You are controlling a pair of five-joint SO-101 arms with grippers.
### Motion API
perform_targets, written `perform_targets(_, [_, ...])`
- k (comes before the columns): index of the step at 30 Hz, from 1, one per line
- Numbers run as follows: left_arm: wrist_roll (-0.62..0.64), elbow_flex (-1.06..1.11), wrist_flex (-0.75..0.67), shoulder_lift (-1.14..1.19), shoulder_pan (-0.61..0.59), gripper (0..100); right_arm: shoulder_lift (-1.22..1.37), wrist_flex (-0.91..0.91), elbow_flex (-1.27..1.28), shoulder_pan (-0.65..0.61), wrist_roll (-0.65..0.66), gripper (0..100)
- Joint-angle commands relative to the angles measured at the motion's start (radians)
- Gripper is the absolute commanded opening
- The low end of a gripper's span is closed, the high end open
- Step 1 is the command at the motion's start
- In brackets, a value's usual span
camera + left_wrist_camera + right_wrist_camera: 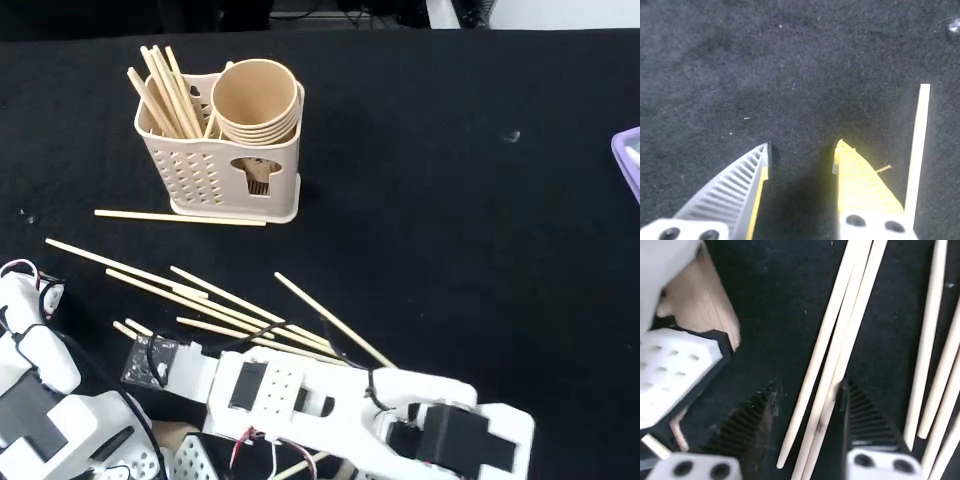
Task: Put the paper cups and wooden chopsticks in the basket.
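High view: cups in the basket, many chopsticks loose on the table

A beige perforated plastic basket (222, 165) stands upright towards the far left of the black cloth-covered table (450, 200). A nested stack of tan paper cups (255, 100) sits in one compartment, and a leaning bundle of pale wooden chopsticks (165, 88) in the other. A single chopstick (180, 217) lies flat just in front of the basket's base. A loose spread of chopsticks (150, 275) fans across the near table, and a white arm (300, 395) lies over their near ends. A lilac object (628, 160) shows at the table's right edge.

The right claw (810, 386) is released, with several chopsticks (840, 340) lying between its fingers. The left claw (801, 147) is also released, over bare cloth, with one chopstick end (919, 140) just beside its yellow finger.
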Motion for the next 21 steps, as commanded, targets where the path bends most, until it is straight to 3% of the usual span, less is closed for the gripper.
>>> perform_targets(1, [0.002, -0.053, -0.002, 0.005, 0.013, 21, 0.068, 0.037, -0.096, 0.064, -0.012, 18.2])
perform_targets(3, [0.002, -0.053, -0.002, 0.005, 0.013, 21, 0.107, 0.055, -0.128, 0.068, -0.011, 14.4])
perform_targets(6, [0.002, -0.053, -0.002, 0.005, 0.013, 21, 0.114, 0.055, -0.133, 0.048, -0.005, 0.6])
perform_targets(21, [0.002, -0.053, -0.003, 0.005, 0.013, 21, -0.016, 0.107, -0.111, 0.104, -0.003, 1.1])
